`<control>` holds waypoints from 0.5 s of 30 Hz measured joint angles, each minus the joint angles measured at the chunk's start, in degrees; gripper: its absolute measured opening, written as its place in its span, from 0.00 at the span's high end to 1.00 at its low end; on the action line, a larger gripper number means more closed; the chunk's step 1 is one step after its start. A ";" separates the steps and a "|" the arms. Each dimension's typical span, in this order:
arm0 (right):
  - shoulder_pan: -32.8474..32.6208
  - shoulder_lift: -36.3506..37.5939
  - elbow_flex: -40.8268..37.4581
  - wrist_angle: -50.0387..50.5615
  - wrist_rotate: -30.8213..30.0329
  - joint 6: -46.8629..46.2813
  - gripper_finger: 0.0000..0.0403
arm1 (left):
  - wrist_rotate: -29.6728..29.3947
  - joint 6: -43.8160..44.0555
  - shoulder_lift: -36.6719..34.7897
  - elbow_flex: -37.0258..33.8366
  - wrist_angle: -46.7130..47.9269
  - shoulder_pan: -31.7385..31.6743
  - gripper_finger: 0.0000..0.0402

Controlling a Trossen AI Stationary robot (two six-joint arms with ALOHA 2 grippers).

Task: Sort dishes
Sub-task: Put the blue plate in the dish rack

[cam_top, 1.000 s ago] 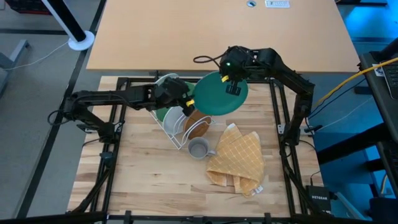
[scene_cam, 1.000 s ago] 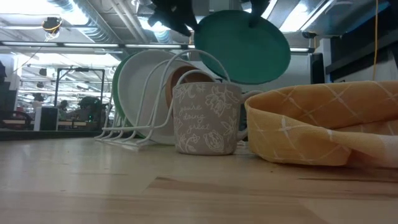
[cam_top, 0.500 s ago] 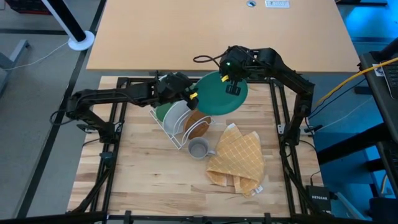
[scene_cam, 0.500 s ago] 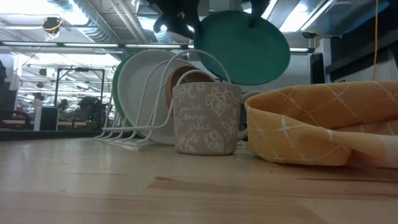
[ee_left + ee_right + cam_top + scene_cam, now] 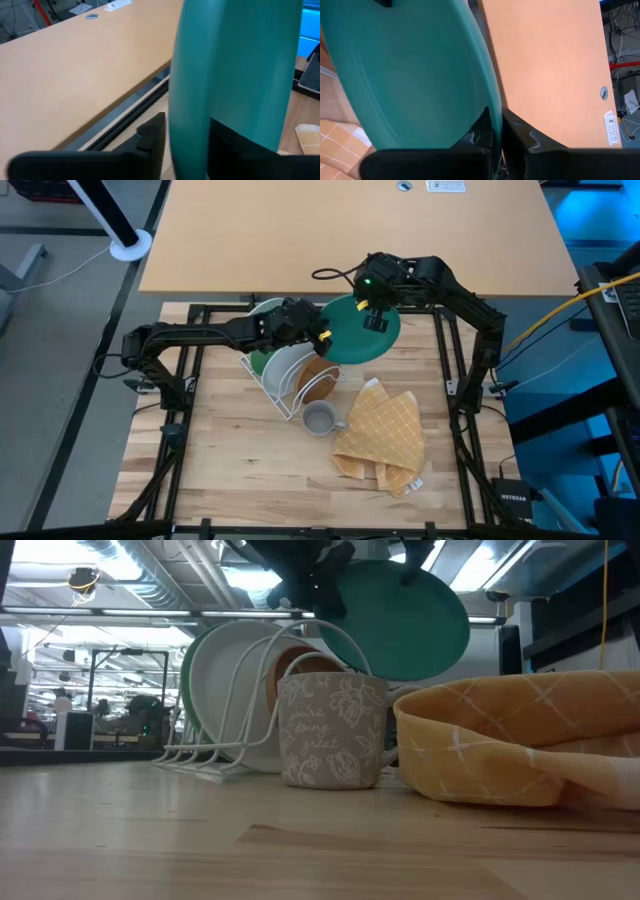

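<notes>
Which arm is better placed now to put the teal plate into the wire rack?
Probably left: the left claw straddles the teal plate's rim right above the wire rack. The right claw grips its far edge, away from the rack.

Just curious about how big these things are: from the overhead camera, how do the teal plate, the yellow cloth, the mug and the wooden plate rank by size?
1. yellow cloth
2. teal plate, partly hidden and raised nearer the camera, so close to the cloth
3. wooden plate, seen nearly edge-on
4. mug, roughly alike with the wooden plate

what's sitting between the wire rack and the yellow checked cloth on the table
A grey patterned mug stands between the white wire rack and the yellow checked cloth, clearest in the high view; the low view shows it too.
</notes>
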State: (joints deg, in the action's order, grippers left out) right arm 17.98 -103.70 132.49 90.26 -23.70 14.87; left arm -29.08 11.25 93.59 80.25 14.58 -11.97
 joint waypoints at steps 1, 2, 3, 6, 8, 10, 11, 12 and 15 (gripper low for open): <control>0.00 0.00 -0.04 0.00 0.20 0.00 0.94 | 0.01 -0.01 0.07 0.00 -0.11 0.01 0.77; 0.02 0.00 -0.04 -0.14 0.35 -0.02 0.93 | 0.01 -0.08 0.16 0.00 -0.12 0.01 0.80; 0.02 0.00 -0.04 -0.21 0.38 -0.01 0.93 | -0.01 -0.09 0.30 0.00 -0.13 0.00 0.84; 0.04 0.07 -0.04 0.12 0.31 0.27 0.91 | -0.02 0.42 0.40 0.00 -0.50 -0.04 0.94; 0.04 0.15 -0.02 -0.10 0.28 0.31 0.90 | -0.02 0.03 0.40 0.00 -0.69 -0.08 0.94; 0.04 0.15 -0.02 -0.14 0.19 0.25 0.90 | -0.10 -0.17 0.40 0.00 -0.79 -0.08 0.94; 0.04 0.13 -0.03 -0.11 0.21 0.23 0.90 | -0.21 -0.16 0.40 0.00 -0.79 -0.08 0.94; 0.04 0.13 -0.02 -0.14 0.28 0.19 0.89 | -0.19 -0.08 0.40 0.00 -0.78 -0.08 0.94; 0.04 0.14 -0.03 -0.14 0.43 0.11 0.88 | -0.27 -0.11 0.40 0.00 -0.75 -0.06 0.93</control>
State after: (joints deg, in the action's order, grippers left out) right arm 18.02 -103.56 132.46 90.12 -23.27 14.98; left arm -29.35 11.14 94.00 80.25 13.82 -12.03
